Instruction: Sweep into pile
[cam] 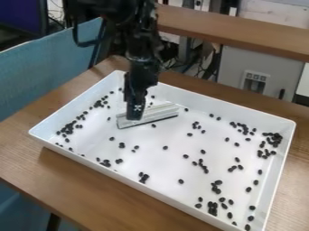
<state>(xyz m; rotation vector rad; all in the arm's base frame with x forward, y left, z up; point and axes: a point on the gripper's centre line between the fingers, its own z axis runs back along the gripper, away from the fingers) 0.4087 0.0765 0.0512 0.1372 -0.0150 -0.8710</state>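
The black gripper (pixel 136 113) hangs over the upper left part of the white tray (pixel 158 151), at a pale, flat sweeping tool (pixel 147 116) with a dark lower edge. The tool stands low in the tray, its long side running left to right. Whether the gripper holds it firmly is hard to make out. Small black beans (pixel 217 182) lie scattered over the tray floor. Denser clusters sit along the left side (pixel 68 128) and in the right corner (pixel 274 139), with loose ones between.
The tray's raised walls surround the work area on a brown wooden table (pixel 78 180). A blue cloth-like panel (pixel 54 67) stands at the upper left. Behind the table are a wooden shelf (pixel 235 32), a grey cabinet (pixel 259 67) and dark cables.
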